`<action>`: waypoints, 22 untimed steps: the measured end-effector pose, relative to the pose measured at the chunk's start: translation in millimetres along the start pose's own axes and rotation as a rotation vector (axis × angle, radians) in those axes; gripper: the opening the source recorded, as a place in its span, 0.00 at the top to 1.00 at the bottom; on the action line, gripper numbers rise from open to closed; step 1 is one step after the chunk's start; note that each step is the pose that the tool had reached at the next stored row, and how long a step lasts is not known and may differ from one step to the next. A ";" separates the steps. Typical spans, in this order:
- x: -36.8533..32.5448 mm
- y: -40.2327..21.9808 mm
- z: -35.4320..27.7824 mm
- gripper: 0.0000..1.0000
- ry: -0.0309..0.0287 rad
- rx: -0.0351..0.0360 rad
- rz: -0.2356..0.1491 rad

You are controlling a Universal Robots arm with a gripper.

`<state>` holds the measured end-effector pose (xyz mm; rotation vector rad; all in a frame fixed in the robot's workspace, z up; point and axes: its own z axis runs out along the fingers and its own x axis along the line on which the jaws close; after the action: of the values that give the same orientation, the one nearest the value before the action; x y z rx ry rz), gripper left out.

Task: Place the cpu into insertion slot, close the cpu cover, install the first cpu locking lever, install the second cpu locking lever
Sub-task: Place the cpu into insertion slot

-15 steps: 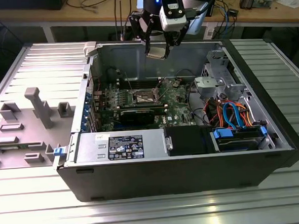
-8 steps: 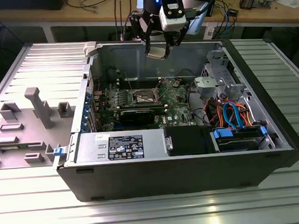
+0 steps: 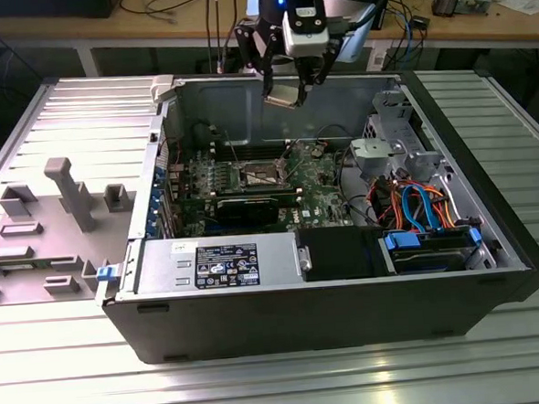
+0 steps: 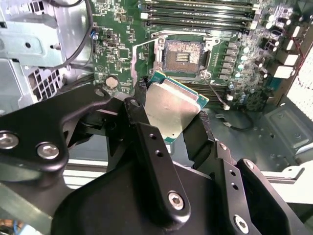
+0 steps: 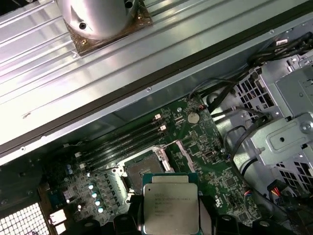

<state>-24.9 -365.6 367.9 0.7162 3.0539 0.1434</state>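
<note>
Hanging above the case (image 3: 286, 315), gripper (image 3: 287, 92) clamped on the cpu (image 4: 172, 111); insertion slot (image 4: 183, 54), dark-centred, in the second wrist view

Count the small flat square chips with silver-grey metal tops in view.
1. The small square silver-grey-topped cpu is clamped in the black gripper, hanging above the green motherboard, whose dark-centred square insertion slot is empty. Others may be hidden.

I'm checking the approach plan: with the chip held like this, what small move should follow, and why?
Probably a short descent toward the insertion slot. The claw grips the cpu high above the board in the exterior view, and the slot lies uncovered and empty.
</note>
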 end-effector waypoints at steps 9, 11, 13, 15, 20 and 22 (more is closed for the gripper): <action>0.0 0.0 0.4 0.45 -0.0069 -0.0013 0.078; 0.0 -0.1 0.5 0.45 -0.0070 -0.0014 0.078; 0.0 0.0 0.5 0.45 -0.0070 -0.0014 0.078; 0.0 0.0 0.5 0.45 -0.0070 -0.0015 0.078; 0.0 0.0 0.5 0.45 -0.0079 -0.0016 0.088; 0.0 0.0 0.5 0.45 -0.0089 -0.0019 0.099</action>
<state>-24.9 -365.6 367.4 0.8655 3.0103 0.1428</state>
